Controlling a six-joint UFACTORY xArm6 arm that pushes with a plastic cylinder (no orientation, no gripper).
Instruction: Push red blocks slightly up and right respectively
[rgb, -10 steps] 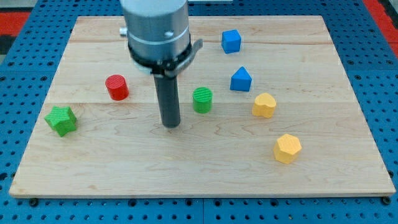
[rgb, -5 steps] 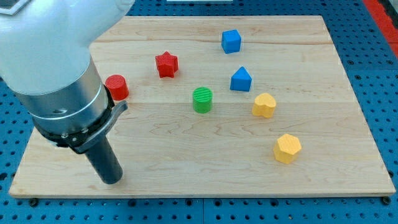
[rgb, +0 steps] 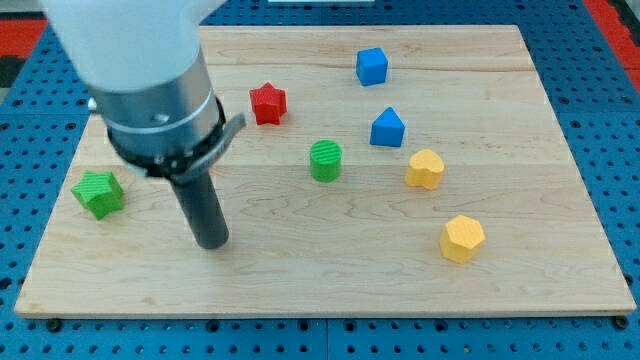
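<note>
A red star block (rgb: 267, 103) lies on the wooden board (rgb: 330, 270), left of centre near the view's top. A red cylinder that showed earlier at the left is now hidden behind the arm. My tip (rgb: 212, 243) rests on the board, well below and left of the red star, to the right of the green star block (rgb: 99, 193).
A green cylinder (rgb: 325, 160) stands at the centre. A blue cube (rgb: 372, 66) and a blue triangular block (rgb: 387, 128) are upper right. A yellow heart-shaped block (rgb: 425, 169) and a yellow hexagon (rgb: 463, 238) are on the right.
My tip swung from the board's centre to the lower left, then came back a little right and up. The arm now hides the red cylinder and uncovers the green star.
</note>
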